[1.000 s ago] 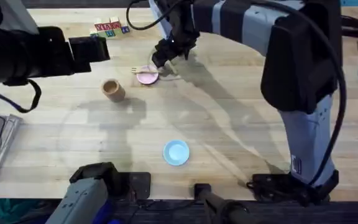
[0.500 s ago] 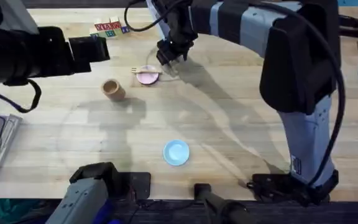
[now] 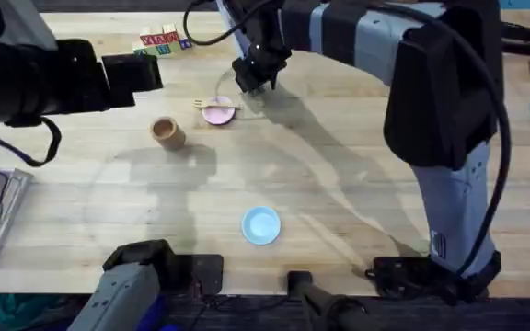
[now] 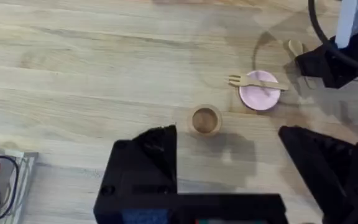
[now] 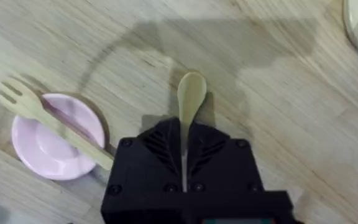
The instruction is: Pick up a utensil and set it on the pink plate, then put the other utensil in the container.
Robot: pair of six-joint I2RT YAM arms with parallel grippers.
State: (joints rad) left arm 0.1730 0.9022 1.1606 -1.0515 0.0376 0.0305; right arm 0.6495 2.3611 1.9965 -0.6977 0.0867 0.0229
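wooden fork [image 5: 48, 123] across pink plate [image 5: 45, 146]; spoon [image 5: 190, 99] pale, oval-bowled.

The right arm stretches far across the table from its base, its gripper [image 3: 249, 81] pointed down with the black fingers [image 5: 160, 146] pinched together on the spoon [image 5: 190, 99], while the left arm hangs high, its gripper [image 4: 229, 155] spread wide and holding nothing.

Bare table [image 3: 339, 184] lies between pink plate [image 3: 218, 114] and container [image 3: 167, 133].
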